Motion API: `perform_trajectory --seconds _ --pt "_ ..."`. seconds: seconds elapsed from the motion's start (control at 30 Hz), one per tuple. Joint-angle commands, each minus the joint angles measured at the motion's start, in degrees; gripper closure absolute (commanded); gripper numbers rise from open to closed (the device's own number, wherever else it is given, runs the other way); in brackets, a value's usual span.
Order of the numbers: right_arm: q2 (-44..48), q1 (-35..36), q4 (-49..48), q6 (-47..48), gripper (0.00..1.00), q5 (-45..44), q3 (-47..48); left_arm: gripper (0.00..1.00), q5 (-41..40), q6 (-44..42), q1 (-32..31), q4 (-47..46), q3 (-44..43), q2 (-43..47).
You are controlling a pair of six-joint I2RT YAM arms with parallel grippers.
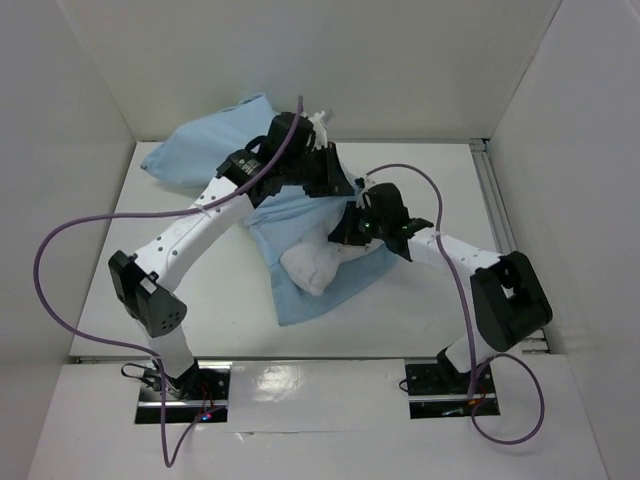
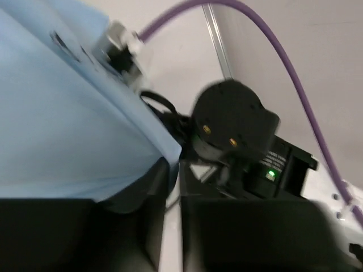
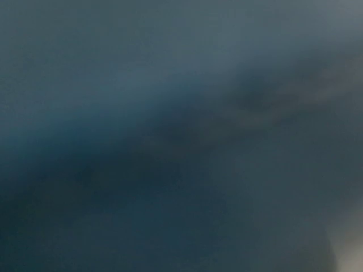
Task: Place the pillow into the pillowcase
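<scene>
Pillow (image 1: 312, 266), plump white end bare amid rumpled light-blue pillowcase (image 1: 205, 150).

Light blue pillowcase (image 1: 205, 150) is spread, rumpled, from far left to centre of tabletop; plump white pillow (image 1: 312, 266) end is seen among its near folds.

White tabletop (image 1: 232, 322), matte, evenly lit, soft shadows only. Plain white panel walls on three sides: left wall (image 1: 60, 150), back wall (image 1: 380, 60), right wall (image 1: 580, 150). Aluminium rail (image 1: 495, 200) runs along right edge of desk, starting at far right corner. White board (image 1: 320, 425) across near edge, with glossy strip catching overhead glare.
</scene>
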State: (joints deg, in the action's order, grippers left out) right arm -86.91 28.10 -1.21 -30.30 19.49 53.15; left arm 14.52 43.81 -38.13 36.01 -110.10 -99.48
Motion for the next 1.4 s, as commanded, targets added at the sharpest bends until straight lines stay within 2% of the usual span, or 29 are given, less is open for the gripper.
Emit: perform_trajectory --seconds 0.0,0.03,0.07,0.1,0.17,0.23,0.4,0.53,0.57,0.73,0.8,0.83,1.0,1.03,1.1,1.13,1.27,1.3,1.33,1.37 --pt "0.1 -3.0 0.2 2.7 0.85 1.9 2.5 0.7 2.0 -1.7 -2.0 0.1 -2.7 0.9" --pt "2.3 -3.0 2.4 3.5 0.73 1.3 3.2 0.6 0.9 -3.0 -2.6 1.8 -3.9 0.3" --pt "3.8 -3.0 6.5 4.1 0.59 0.7 3.8 0.43 -0.5 -4.3 -2.7 4.4 -5.8 0.3" --pt "5.6 -3.0 8.1 4.1 0.38 0.2 3.8 0.36 -1.4 -7.0 -2.7 5.8 -7.0 0.3" --pt "11.6 -3.0 13.2 4.1 0.26 -2.6 3.8 0.3 -4.5 -9.6 -2.7 9.2 -10.1 -0.7" --pt "17.4 -3.6 16.4 4.1 0.18 -6.7 3.1 0.29 -7.0 -13.5 -2.7 13.8 -11.4 -0.7" --pt "24.2 -7.1 24.1 3.6 0.17 -15.3 -2.5 0.29 -15.2 -18.9 -3.9 20.2 -8.9 -1.2" --pt "26.0 -12.6 26.3 0.0 0.17 -13.5 -5.0 0.29 -22.1 -20.6 -8.4 22.3 -6.0 -1.2" --pt "26.0 -13.9 26.9 -0.9 0.17 -11.5 -5.7 0.29 -23.6 -21.1 -11.1 23.0 -5.3 -2.5" --pt "24.7 -19.4 25.8 -4.6 0.17 -5.0 -8.4 0.28 -37.4 -18.9 -19.4 25.4 -5.3 -7.7" --pt "25.2 -20.1 25.8 -4.6 0.17 -5.0 -8.4 0.26 -42.9 -18.1 -22.5 26.1 -4.4 -10.4" --pt "25.2 -20.6 25.8 -4.6 0.17 -5.0 -7.6 0.24 -48.0 -18.1 -23.9 26.1 -4.4 -12.7" --pt "25.2 -21.2 27.2 -3.4 0.16 -5.5 -7.1 0.16 -59.3 -19.2 -23.9 25.4 -3.9 -19.2" --pt "25.2 -21.2 27.2 -3.4 0.16 -5.5 -7.1 0.13 -62.6 -19.2 -23.9 25.4 -4.5 -20.2" --pt "25.2 -21.2 27.2 -3.4 0.15 -4.7 -7.7 0.0 -64.4 -21.0 -22.9 23.1 -4.5 -22.8" --pt "25.2 -21.2 27.2 -3.4 0.15 -4.7 -8.4 0.0 -64.4 -22.0 -22.3 21.7 -4.5 -23.6" --pt "24.4 -21.2 25.5 -3.4 0.15 -3.3 -11.1 0.0 -66.2 -21.2 -19.5 21.6 -6.0 -29.2" --pt "24.4 -21.2 25.5 -3.4 0.15 -2.7 -11.1 0.04 -66.2 -20.6 -18.2 22.3 -7.0 -30.1" --pt "23.8 -21.2 25.5 -3.4 0.15 -2.7 -11.7 0.32 -65.2 -20.6 -17.4 23.0 -8.1 -30.8" --pt "23.8 -21.2 24.9 -2.8 0.15 -2.2 -11.7 0.68 -63.1 -19.8 -16.5 24.4 -10.7 -30.8"
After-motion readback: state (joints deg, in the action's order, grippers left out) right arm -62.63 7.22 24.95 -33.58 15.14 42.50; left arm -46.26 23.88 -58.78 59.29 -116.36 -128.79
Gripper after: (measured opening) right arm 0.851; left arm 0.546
